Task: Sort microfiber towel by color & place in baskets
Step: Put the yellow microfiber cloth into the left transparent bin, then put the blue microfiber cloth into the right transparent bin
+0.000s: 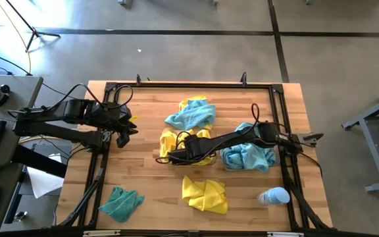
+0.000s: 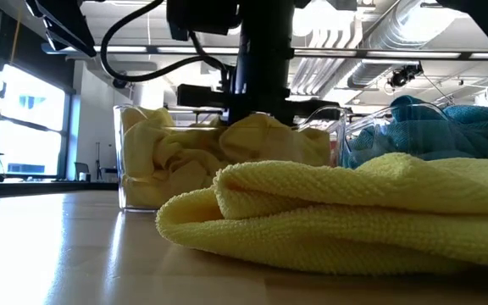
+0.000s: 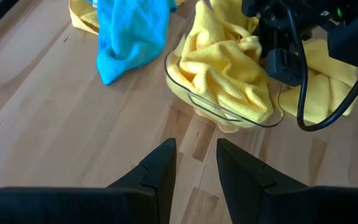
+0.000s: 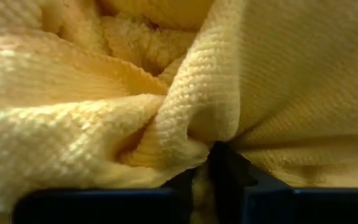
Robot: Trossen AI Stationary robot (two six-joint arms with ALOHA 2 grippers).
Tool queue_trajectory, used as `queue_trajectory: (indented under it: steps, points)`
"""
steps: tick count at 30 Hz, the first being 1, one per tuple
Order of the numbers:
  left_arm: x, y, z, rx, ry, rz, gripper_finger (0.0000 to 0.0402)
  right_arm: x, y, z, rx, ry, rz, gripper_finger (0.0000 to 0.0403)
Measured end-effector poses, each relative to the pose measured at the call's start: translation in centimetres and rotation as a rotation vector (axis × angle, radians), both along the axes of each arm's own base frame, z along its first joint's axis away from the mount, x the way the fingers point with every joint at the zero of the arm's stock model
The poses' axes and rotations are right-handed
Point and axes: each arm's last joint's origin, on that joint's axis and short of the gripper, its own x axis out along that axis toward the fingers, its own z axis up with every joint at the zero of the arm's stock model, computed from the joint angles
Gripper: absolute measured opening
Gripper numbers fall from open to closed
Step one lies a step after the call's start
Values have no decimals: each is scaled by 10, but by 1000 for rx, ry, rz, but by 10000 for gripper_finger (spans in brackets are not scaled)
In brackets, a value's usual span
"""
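Note:
A clear basket near the table's middle holds bunched yellow towels. My right gripper reaches down into it from above, shut on a yellow towel that fills the right wrist view. A second basket to its right holds teal-blue towels. Loose on the table lie a blue towel over a yellow one at the far middle, a yellow towel at the near middle and a teal towel at the near left. My left gripper hovers open at the left, above bare wood. My right gripper pinches a puckered fold of the yellow towel between its two fingers, and cloth shows in the narrow gap between them. The fingers come from above, pointing steeply down. The towel rests bunched on the other yellow cloth in the basket.
A white and light-blue bottle lies at the near right. A black metal frame runs along the table's edges. In the low view the near yellow towel blocks much of the scene. Bare wood lies between the left arm and the yellow basket.

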Motion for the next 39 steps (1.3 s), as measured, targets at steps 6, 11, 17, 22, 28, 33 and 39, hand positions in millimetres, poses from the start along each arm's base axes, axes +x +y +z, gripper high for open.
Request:
queue_trajectory:
  steps: [6, 11, 17, 22, 28, 33, 39]
  points:
    - [0, 0, 0, 0, 0, -1, 101, 0, 0, 0, 11, 1, 0, 93]
    - [0, 0, 0, 1, 0, -1, 101, -3, -1, 13, 5, -23, 0, 131]
    - [0, 0, 0, 1, 2, -1, 101, -12, -3, 49, -4, -103, -2, 144]
    - [0, 0, 0, 1, 3, -1, 101, -21, -4, 75, 1, -160, 6, 145]
    - [0, 0, 0, 1, 4, -1, 101, -29, -5, 98, 3, -210, 23, 145]
    - [0, 0, 0, 1, 5, -1, 101, -36, -6, 113, -26, -244, 18, 145]
    - [0, 0, 0, 1, 4, -1, 101, -39, -7, 114, -15, -219, 44, 145]
